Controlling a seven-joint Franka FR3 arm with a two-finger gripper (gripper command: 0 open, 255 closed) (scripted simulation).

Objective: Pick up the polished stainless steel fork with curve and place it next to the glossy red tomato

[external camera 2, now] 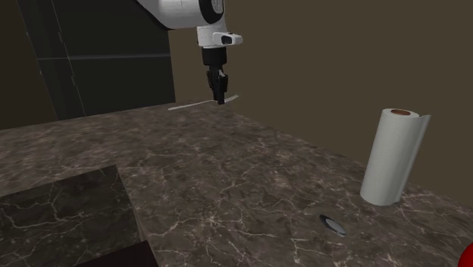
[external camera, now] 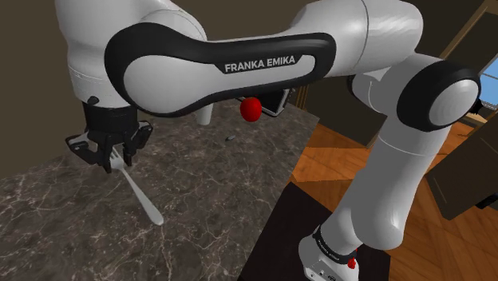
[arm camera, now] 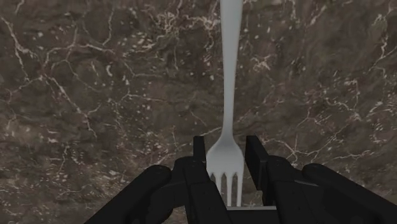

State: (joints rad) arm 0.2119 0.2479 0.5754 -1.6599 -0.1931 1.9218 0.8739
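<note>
A pale silver fork (arm camera: 229, 95) lies between the fingers of my black gripper (arm camera: 226, 149), which are shut on the sides of its tined head; the handle runs straight out from the hand. In the shoulder view the gripper (external camera: 114, 164) hangs at the left over the dark marble counter (external camera: 207, 199), and the fork (external camera: 142, 198) slants down from it close to the surface. I cannot tell whether the handle touches the counter. The red tomato (external camera: 251, 108) sits far off, behind the arm's forearm. In the second exterior view the gripper (external camera 2: 220, 97) holds the fork (external camera 2: 193, 105) at the counter's far edge, and the tomato (external camera 2: 467, 258) peeks in at the lower right corner.
A white paper towel roll (external camera 2: 394, 155) stands upright near the tomato's end of the counter (external camera 2: 227, 174), with a small dark disc (external camera 2: 331, 224) on the surface before it. A raised dark marble block (external camera 2: 61, 205) sits at the second exterior view's lower left. Wooden floor (external camera: 335, 152) lies past the counter edge.
</note>
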